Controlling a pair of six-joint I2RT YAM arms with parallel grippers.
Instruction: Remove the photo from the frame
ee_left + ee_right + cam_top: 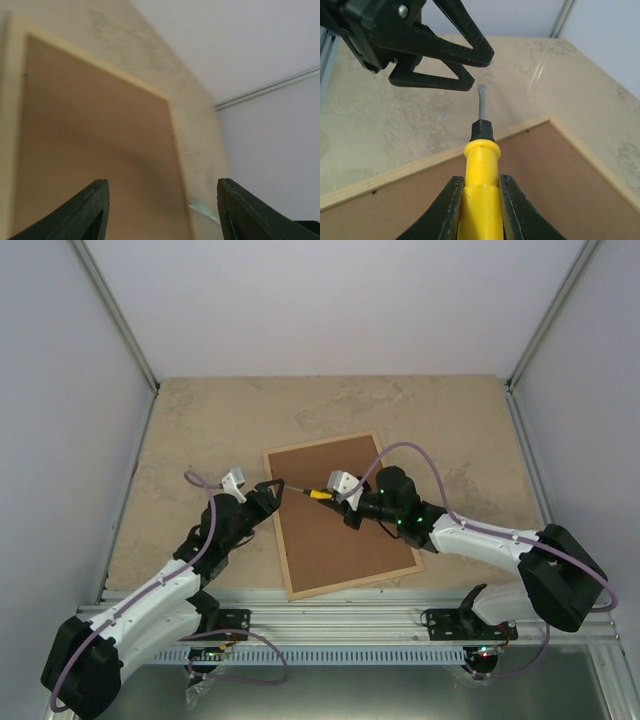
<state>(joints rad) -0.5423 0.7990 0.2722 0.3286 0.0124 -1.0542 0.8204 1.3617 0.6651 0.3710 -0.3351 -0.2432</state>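
1. Step in hand: releasing the backing board of the frame. The frame lies face down on the table, with the board seated inside the moulding.
2. Next move (judgement): bring the blade down to the board's edge. The small dark marks there may be retaining tabs, but this cannot be confirmed. A shallow blade angle is needed to avoid gouging the board.
3. Left arm: it reaches forward and inward from its base. The left gripper sits above the frame's upper left rail, fingers well apart and nothing between them.
4. The photo: it is not visible in any view and presumably lies beneath the backing board, inside the frame.
5. Right arm: it extends leftward, well above the board. The right gripper is clamped on the yellow handle of a screwdriver. The blade points at the left gripper's fingers, its tip in the air just short of them.
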